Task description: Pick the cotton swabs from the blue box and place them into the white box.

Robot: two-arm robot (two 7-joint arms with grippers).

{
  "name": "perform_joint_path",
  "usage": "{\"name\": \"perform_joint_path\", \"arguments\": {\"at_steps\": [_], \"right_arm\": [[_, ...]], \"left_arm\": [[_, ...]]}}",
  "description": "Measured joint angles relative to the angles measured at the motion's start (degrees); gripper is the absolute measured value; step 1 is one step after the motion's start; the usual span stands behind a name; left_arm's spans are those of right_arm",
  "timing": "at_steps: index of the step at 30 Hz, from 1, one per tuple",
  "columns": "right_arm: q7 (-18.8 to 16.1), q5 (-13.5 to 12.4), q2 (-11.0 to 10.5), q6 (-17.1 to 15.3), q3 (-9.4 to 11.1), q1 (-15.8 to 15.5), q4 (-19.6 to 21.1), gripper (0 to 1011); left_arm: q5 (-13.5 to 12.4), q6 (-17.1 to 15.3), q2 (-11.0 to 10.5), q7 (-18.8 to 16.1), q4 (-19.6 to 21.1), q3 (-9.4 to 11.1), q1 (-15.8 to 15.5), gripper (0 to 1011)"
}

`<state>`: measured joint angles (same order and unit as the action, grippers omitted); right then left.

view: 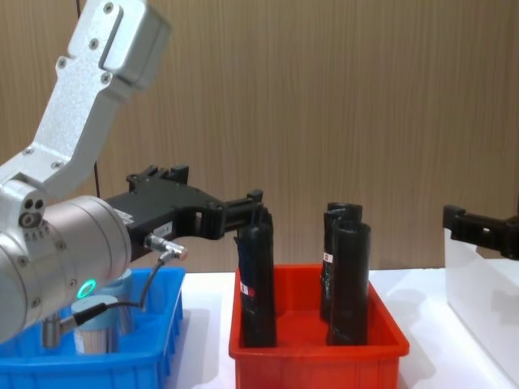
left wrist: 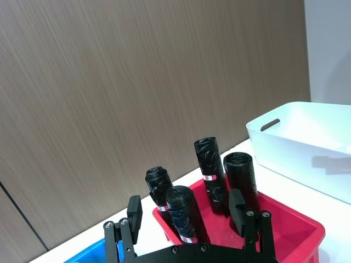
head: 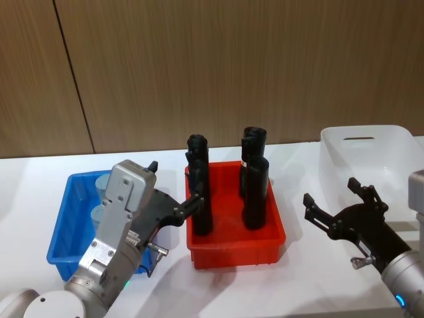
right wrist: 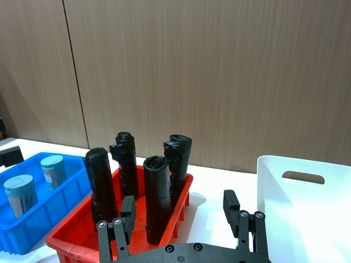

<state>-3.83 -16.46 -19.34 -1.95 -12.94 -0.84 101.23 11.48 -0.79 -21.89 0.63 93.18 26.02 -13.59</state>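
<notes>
**Swabs (right wrist: 54,170) upright in blue box (head: 63,255)**

Two jars, long axis vertical, lids up, side by side in the box at lower left of the head view. White table (head: 33,185); wood-panel wall (head: 199,66) behind. Left gripper (head: 175,184) between blue box and red bin (head: 232,252), fingers spread, empty. Right gripper (head: 331,192) at lower right, before the white box (head: 371,149), fingers spread, empty.

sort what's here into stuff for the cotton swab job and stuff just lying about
For the job:
cotton swabs
blue box
white box
left gripper, open beside red box
right gripper, open near white box

Lying about:
red box
black rolls
</notes>
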Motion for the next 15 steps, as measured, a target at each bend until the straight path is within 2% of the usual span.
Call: {"name": "perform_joint_path", "arguments": {"at_steps": [15], "right_arm": [[0.00, 0.00, 0.00, 0.00, 0.00, 0.00, 0.00, 1002]], "left_arm": [[0.00, 0.00, 0.00, 0.00, 0.00, 0.00, 0.00, 1000]]}}
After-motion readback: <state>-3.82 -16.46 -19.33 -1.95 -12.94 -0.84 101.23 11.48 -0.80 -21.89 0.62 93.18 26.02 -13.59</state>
